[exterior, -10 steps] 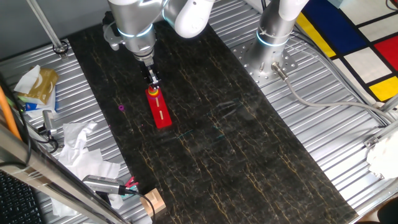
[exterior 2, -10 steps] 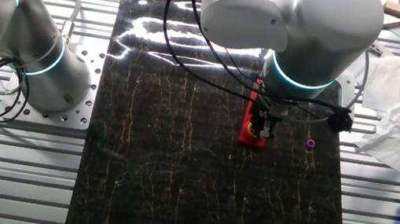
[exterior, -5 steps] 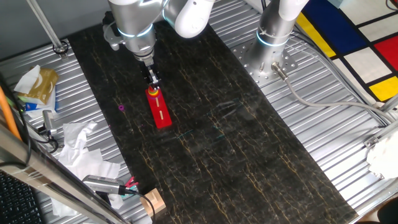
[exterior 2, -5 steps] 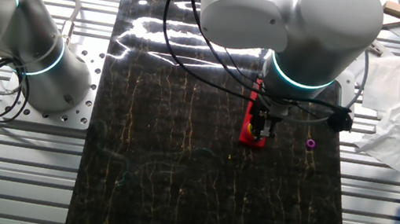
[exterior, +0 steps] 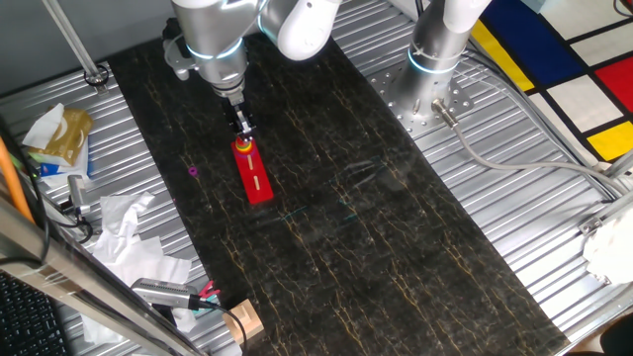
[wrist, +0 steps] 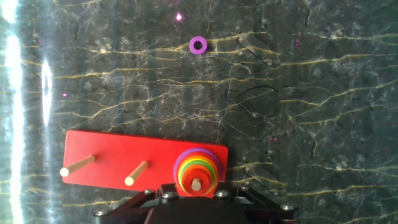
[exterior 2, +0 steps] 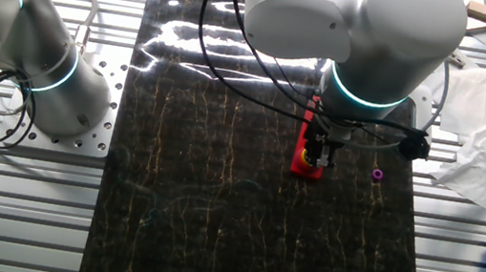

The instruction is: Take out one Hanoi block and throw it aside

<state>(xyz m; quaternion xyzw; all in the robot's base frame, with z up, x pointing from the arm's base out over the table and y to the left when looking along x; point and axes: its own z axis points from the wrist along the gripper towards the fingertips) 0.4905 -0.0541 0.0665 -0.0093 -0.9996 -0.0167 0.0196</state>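
In the hand view, the small round red Hanoi block [wrist: 196,179] sits at the bottom centre of the frame, topmost on a stack of rainbow-coloured rings threaded on the rightmost wooden peg of a long red wooden base board [wrist: 118,155]. The other two pegs, toward the lower left, are bare. The black two-finger hand [wrist: 194,200] fills the bottom edge just below the stack; its fingertips are out of frame there, and both fixed views are too small to show the gap, so I cannot tell whether it, nearly closed, is holding anything.

The rings are tightly nested, so closing too low would likely catch the orange or yellow ring beneath and lift several at once. A grip off the peg's axis could bind the block on the peg and drag the light board across the dark veined marble worktop [wrist: 323,81]. The block is tiny, so a shallow pinch may let it slip out. A small purple ring [wrist: 198,45] lies loose near the top centre, well apart from the board; a careless toss could strike it.
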